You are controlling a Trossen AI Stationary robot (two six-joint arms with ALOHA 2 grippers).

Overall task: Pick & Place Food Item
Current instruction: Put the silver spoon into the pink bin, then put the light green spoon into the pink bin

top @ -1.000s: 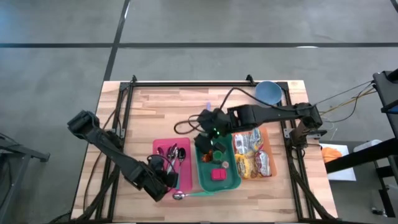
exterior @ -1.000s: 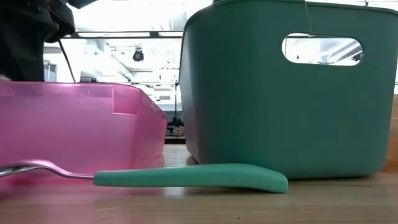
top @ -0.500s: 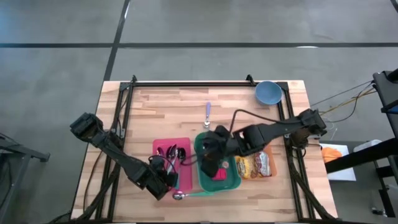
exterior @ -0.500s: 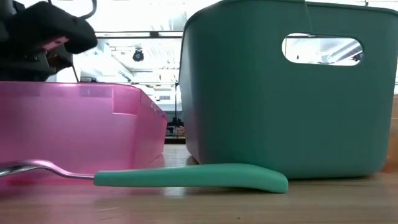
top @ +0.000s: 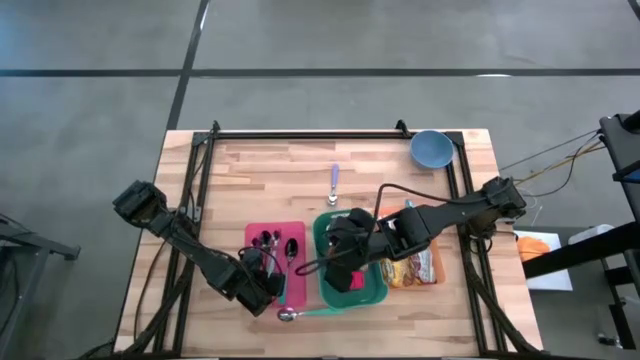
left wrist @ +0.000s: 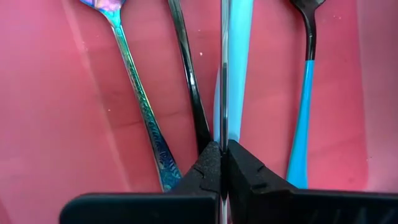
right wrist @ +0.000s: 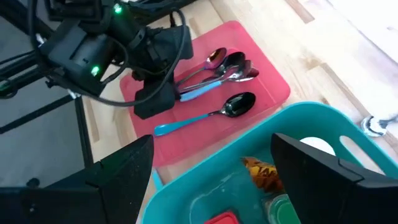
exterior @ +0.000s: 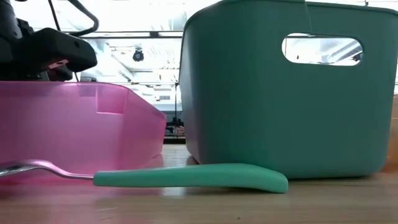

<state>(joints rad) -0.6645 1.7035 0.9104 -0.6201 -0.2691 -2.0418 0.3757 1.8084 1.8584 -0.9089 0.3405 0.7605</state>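
Observation:
My left gripper (top: pixel 272 283) reaches down into the pink tray (top: pixel 297 232) and is shut on a thin silver spoon handle (left wrist: pixel 224 74). Other spoons lie flat in the tray beside it: an iridescent one (left wrist: pixel 134 93), a black one (left wrist: pixel 186 68) and a blue-handled one (left wrist: pixel 303 124). My right gripper (right wrist: pixel 227 180) hangs open above the green bin (top: pixel 325 285), touching nothing. In the bin lie a red item (top: pixel 352 282), an orange wrapped item (right wrist: pixel 261 171) and a white item (right wrist: pixel 314 146). My left gripper pinches the silver spoon handle (left wrist: pixel 223 134) between its two fingertips (left wrist: pixel 208 165). The fingers come steeply from above, and the handle runs on past them over a light-blue handle (left wrist: pixel 239 81). Whether the spoon is off the tray floor, I cannot tell.
Food packets (top: pixel 415 265) lie in an orange tray right of the bin. A teal-handled spoon (exterior: pixel 186 177) lies on the table before the bin and the pink tray. A purple-handled spoon (top: pixel 334 183) and a blue bowl (top: pixel 432 148) sit farther back.
My right gripper has swung toward the table's near edge, from over the bin's far end to over its middle, staying open. My left gripper has sunk lower into the pink tray, staying shut. The pink tray's near corner has shifted a little.

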